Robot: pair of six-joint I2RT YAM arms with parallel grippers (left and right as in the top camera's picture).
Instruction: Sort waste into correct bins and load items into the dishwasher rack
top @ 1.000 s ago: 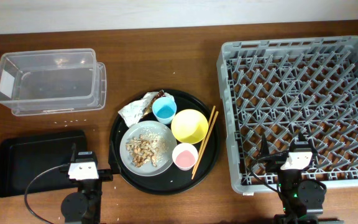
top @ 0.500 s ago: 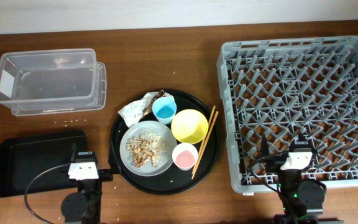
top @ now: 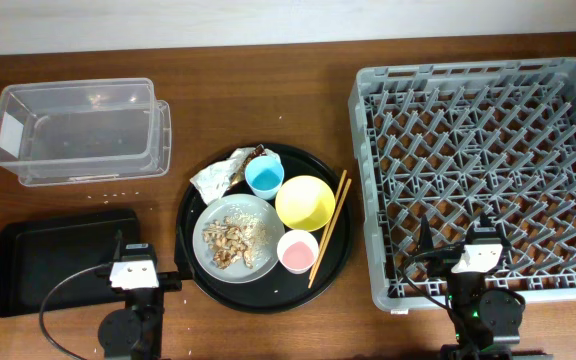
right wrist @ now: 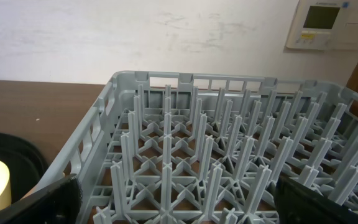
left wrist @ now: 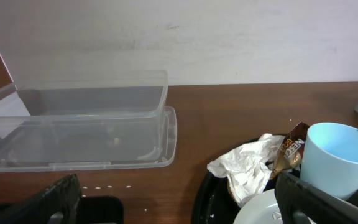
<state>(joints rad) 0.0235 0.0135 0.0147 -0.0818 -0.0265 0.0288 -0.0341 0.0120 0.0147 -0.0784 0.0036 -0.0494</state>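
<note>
On the round black tray (top: 190, 245) lie a crumpled wrapper (top: 218, 178), blue cup (top: 265, 177), yellow bowl (top: 305, 202), pink cup (top: 298, 250), chopsticks (top: 330, 228) and a grey plate (top: 258, 222) with food scraps (top: 230, 240). The clear box (top: 78, 130) is at the back left, the shallow black tray (top: 48, 260) at the front left, and the grey rack (top: 483, 170) on the right. My left gripper (left wrist: 182, 208) stands open between the two black trays, holding nothing. Over the rack's front edge, my right gripper (right wrist: 182, 208) is open and holds nothing.
The left wrist view shows the wrapper (left wrist: 247, 168) and blue cup (left wrist: 334, 158) ahead to the right, with the clear box (left wrist: 79, 124) ahead to the left. Upright pegs (right wrist: 166, 130) fill the rack. A wall runs behind the table.
</note>
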